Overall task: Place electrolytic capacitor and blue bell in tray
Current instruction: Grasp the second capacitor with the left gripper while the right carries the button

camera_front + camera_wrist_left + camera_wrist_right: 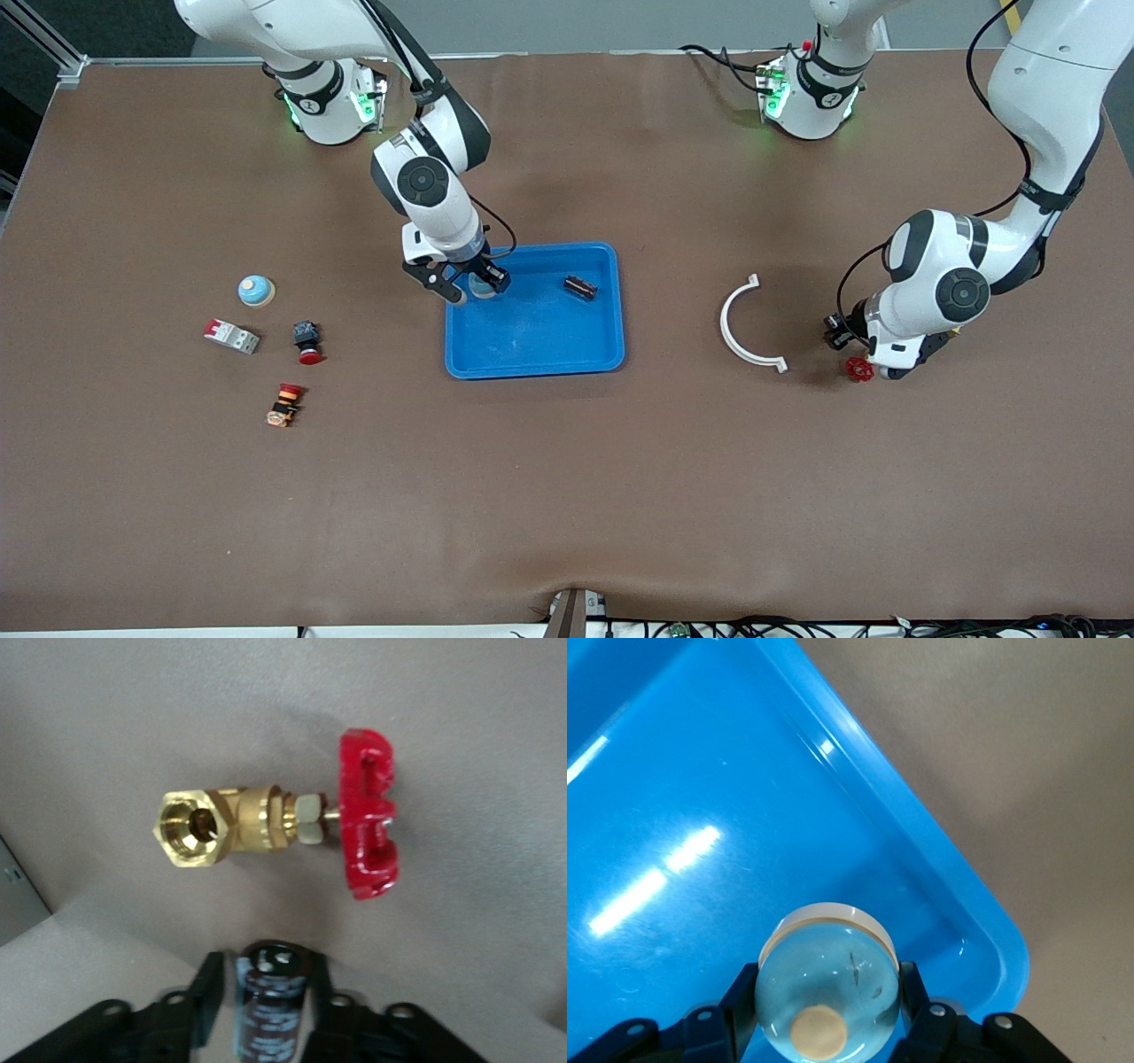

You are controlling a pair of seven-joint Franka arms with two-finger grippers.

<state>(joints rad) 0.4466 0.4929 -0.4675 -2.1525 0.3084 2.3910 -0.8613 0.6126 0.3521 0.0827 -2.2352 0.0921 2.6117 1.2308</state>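
Note:
The blue tray [540,341] lies mid-table. One dark electrolytic capacitor [580,286] lies in it. My right gripper [477,288] is over the tray's corner toward the right arm's end, shut on a pale blue bell [483,284]. In the right wrist view the bell [828,992] sits between the fingers [737,1005], just above the tray floor [700,771]. My left gripper [850,353] is low at the left arm's end. Its wrist view shows a second dark capacitor [270,1001] between its fingers [205,992], close against it.
A brass valve with a red handwheel [368,815] lies beside the left gripper and also shows in the front view [858,369]. A white curved piece [742,323] lies nearby. Toward the right arm's end lie another blue bell [256,290], a breaker [232,336] and two push buttons [307,341], [285,404].

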